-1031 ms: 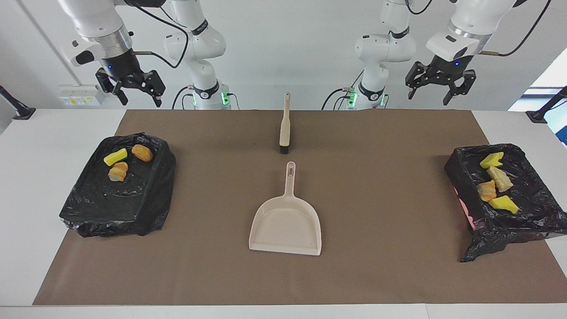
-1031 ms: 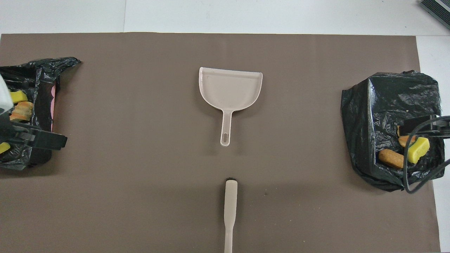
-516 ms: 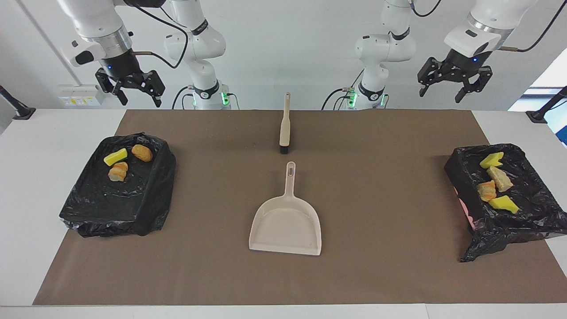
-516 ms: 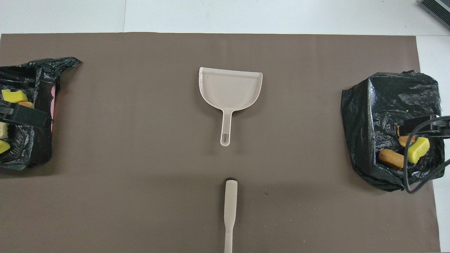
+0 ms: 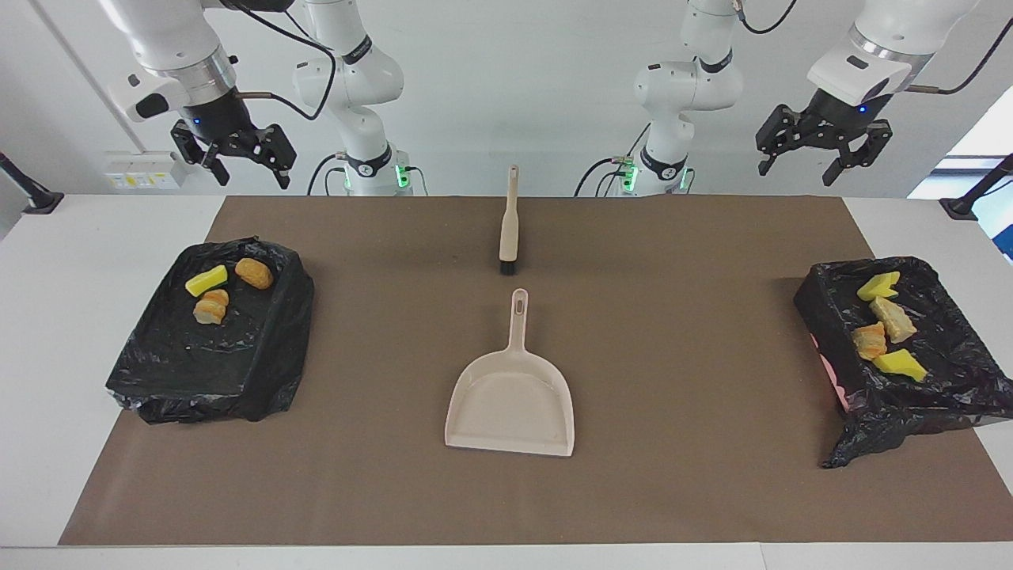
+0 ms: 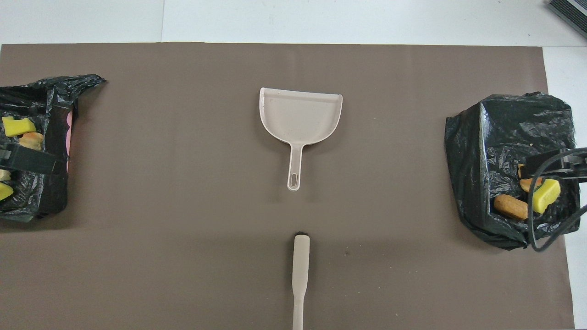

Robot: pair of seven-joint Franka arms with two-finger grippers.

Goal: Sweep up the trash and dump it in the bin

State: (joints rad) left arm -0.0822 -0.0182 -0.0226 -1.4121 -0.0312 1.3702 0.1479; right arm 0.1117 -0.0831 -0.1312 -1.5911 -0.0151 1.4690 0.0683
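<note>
The trash lies in two black-bagged bins. The bin (image 5: pixel 261 348) at the right arm's end holds a yellow chunk (image 5: pixel 206 279), a tan one (image 5: pixel 254 273) and an orange-striped one (image 5: pixel 211 306). The bin (image 5: pixel 823 317) at the left arm's end holds several chunks, among them a yellow one (image 5: pixel 901 363) and a pale beige one (image 5: pixel 893 319). The beige dustpan (image 5: pixel 513 404) and the brush (image 5: pixel 508 226) lie on the mat's middle, the brush nearer to the robots. My right gripper (image 5: pixel 247 176) and my left gripper (image 5: pixel 815 162) hang open and empty, high above the table's edge at their own ends.
A brown mat (image 5: pixel 681 317) covers most of the white table (image 5: pixel 71 317). The dustpan (image 6: pixel 300 114) and brush (image 6: pixel 300 270) lie in line, handle toward bristles. The bins (image 6: pixel 509 133) (image 6: pixel 50 91) sit at the mat's two ends.
My left gripper has risen and drawn outward toward its own end of the table. The right gripper has barely moved. Dustpan, brush and trash have not moved.
</note>
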